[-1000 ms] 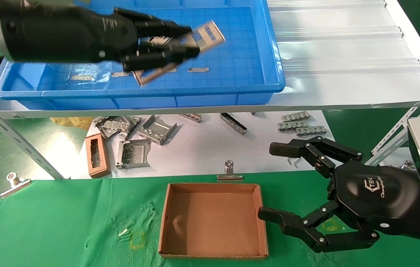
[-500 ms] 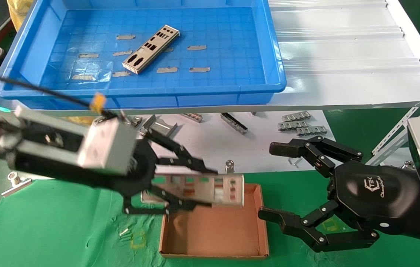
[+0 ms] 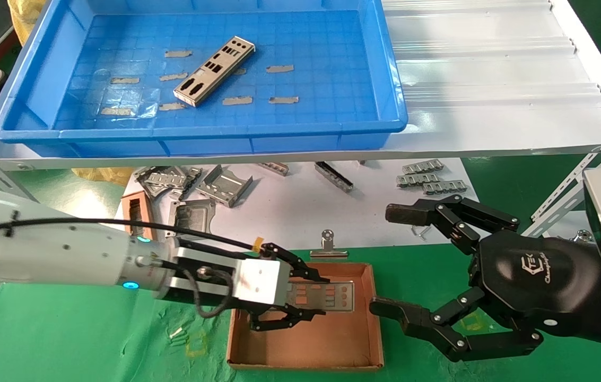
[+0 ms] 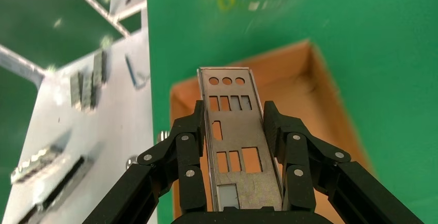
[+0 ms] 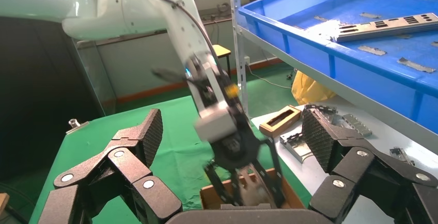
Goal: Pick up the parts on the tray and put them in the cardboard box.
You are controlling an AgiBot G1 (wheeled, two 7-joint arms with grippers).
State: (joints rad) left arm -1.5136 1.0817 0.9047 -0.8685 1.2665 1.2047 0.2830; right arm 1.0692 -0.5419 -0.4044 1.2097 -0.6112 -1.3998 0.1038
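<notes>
The left tool [image 3: 300, 300] had dropped lower into the shallow brown cardboard box [image 3: 308, 358], pinching one thin silver metal plate [image 3: 327, 296] — unreleased; another plate [image 3: 214, 71] remained in the bright-blue plastic tray [image 3: 380, 69]. The right tool [image 3: 393, 260] waited spread beside the box.

The scene is viewed from above by the head camera, looking forward and down. The cardboard box [image 3: 305, 318] is seen close up along the left hand [image 4: 232, 126] from that wrist. From the right wrist, the same cardboard box [image 5: 248, 195] is seen farther off.
</notes>
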